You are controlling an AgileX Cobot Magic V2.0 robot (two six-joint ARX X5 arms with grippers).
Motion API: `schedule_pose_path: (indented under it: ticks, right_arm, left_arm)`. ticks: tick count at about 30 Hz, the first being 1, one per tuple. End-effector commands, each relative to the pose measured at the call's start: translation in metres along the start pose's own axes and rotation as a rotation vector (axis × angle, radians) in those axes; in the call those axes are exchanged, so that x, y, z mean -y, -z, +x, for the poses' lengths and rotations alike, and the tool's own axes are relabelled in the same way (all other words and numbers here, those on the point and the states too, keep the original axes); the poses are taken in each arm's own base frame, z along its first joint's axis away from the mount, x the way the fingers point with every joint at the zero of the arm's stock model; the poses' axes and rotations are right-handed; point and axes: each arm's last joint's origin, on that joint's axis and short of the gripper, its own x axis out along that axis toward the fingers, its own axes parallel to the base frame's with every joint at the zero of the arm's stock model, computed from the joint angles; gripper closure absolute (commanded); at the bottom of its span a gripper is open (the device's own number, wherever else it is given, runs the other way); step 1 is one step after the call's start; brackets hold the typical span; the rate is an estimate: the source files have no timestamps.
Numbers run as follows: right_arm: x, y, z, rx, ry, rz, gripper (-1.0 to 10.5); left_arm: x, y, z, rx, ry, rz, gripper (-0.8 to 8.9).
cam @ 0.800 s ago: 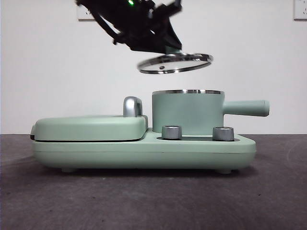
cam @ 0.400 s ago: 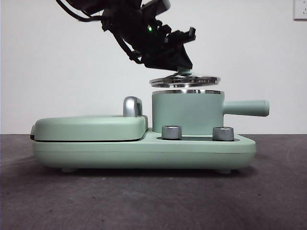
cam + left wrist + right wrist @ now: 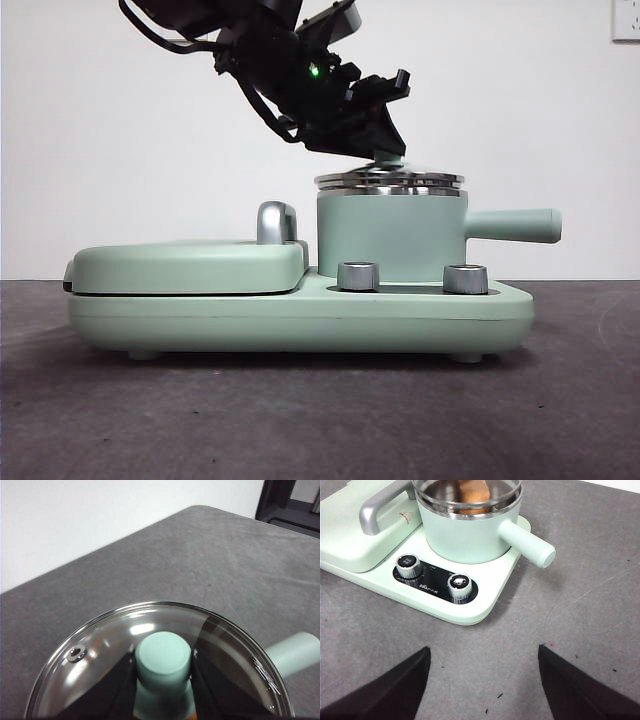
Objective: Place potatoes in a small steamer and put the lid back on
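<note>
Resting on the steel rim of the small steamer (image 3: 390, 235), the lid (image 3: 390, 180) has its knob (image 3: 163, 656) pinched between the jaws of the left gripper (image 3: 163, 680). Inside the pot, the potatoes (image 3: 473, 490) show orange-brown through the glass. The steamer sits on a mint-green cooker base (image 3: 300, 315) beside its flat griddle cover (image 3: 185, 265). The right gripper (image 3: 484, 675) hangs wide open and empty above the grey table (image 3: 580, 630). A white wall (image 3: 100, 130) stands behind.

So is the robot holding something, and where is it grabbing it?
Yes. The left gripper holds the lid by its green knob. The right gripper holds nothing.
</note>
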Motion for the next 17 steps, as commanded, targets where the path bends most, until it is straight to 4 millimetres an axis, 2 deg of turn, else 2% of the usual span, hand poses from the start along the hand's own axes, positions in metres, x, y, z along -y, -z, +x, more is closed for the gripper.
schedule_pose_path:
  ticks: [1,17]
  right_arm:
    - [-0.001,-0.003,-0.001,0.013,-0.002,0.002,6.1]
    - [-0.001,-0.003,-0.001,0.013,-0.002,0.002,6.1]
  left_arm:
    - [0.004,-0.006,0.008,0.042,0.015,0.025,8.07]
    - [0.002,0.011,0.011,-0.096,0.022,-0.002,8.07]
